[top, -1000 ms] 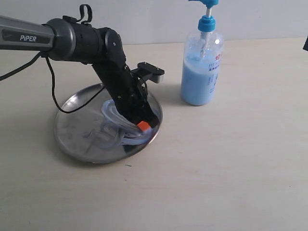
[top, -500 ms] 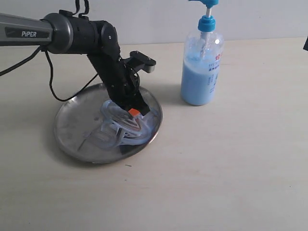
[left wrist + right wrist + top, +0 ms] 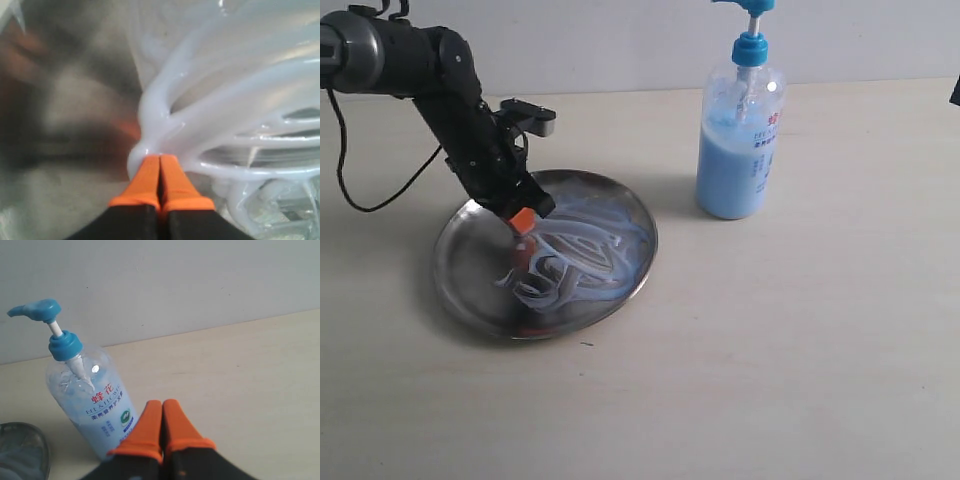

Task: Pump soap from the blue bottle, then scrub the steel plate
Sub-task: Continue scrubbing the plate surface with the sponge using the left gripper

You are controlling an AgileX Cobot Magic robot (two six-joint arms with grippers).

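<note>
Legibly, red "蜂花" on blue bottle [image 3: 92, 407]

The steel plate [image 3: 465, 268] lay flat on the worktop [image 3: 800, 350], round, shallow and shiny, with a raised rim. The soap [image 3: 585, 255] spread over its middle and the side nearer the bottle in thick, glossy, whitish-blue looping streaks. The blue bottle [image 3: 738, 150] stood upright, apart from the plate. It was clear plastic, mostly full of light-blue liquid, with a bright blue pump head on a white stem.
</note>
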